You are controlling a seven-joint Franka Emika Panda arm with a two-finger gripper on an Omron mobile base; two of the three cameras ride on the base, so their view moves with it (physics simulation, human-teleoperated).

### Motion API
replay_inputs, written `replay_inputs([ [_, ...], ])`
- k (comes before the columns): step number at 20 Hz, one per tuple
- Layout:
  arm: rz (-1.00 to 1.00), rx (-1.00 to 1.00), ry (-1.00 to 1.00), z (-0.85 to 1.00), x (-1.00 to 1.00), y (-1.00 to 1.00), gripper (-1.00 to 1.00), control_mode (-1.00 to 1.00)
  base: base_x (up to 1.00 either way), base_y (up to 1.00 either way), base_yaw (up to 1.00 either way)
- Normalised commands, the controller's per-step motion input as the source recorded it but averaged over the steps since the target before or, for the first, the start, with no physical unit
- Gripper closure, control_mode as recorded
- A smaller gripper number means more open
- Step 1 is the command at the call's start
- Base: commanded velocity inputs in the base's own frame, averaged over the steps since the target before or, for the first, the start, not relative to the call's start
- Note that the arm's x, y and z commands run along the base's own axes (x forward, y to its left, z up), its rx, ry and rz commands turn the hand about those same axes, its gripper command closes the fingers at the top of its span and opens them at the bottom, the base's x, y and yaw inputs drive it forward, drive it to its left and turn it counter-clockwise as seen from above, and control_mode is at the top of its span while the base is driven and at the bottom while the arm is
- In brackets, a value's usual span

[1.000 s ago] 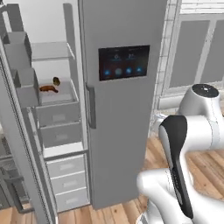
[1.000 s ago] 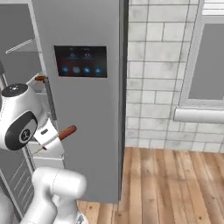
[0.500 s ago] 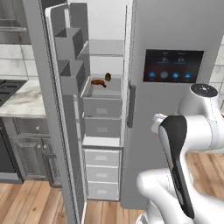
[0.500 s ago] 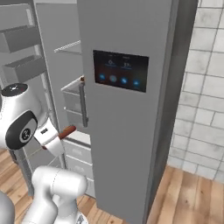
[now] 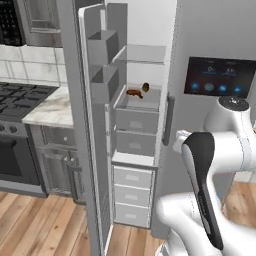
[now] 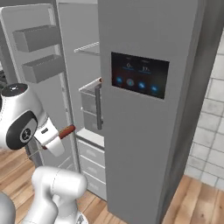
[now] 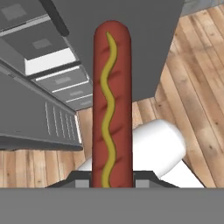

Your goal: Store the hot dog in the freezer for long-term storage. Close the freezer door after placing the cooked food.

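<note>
While the freezer door [image 5: 92,125] stands open:
hot dog [image 7: 111,105]: clamped in fingers, unshelved
freezer [image 5: 140,107]: awaiting it
door: unclosed

I read no text; display panel [image 6: 139,75] on wider fridge door shows glowing icons, figures too blurred.

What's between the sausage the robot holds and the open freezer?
Nothing: in the right base view, bare air separates the hot dog from the freezer.
</note>
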Motion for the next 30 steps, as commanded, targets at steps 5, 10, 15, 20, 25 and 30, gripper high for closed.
replay_inputs([
  [5,0.00,0.00,0.00,0.00,0.00,0.00,1.00,1.00,0.67,0.00,0.34],
  [10,0.00,0.00,0.00,0.00,0.00,0.00,1.00,1.00,0.28,0.00,0.19],
  [15,0.00,0.00,0.00,0.00,0.00,0.00,1.00,1.00,0.03,0.22,0.00],
  [20,0.00,0.00,0.00,0.00,0.00,0.00,1.00,1.00,0.24,0.26,0.00],
  [25,0.00,0.00,0.00,0.00,0.00,0.00,1.00,1.00,0.41,0.07,0.00],
  [30,0.00,0.00,0.00,0.00,0.00,0.00,1.00,1.00,0.56,0.07,0.00],
])
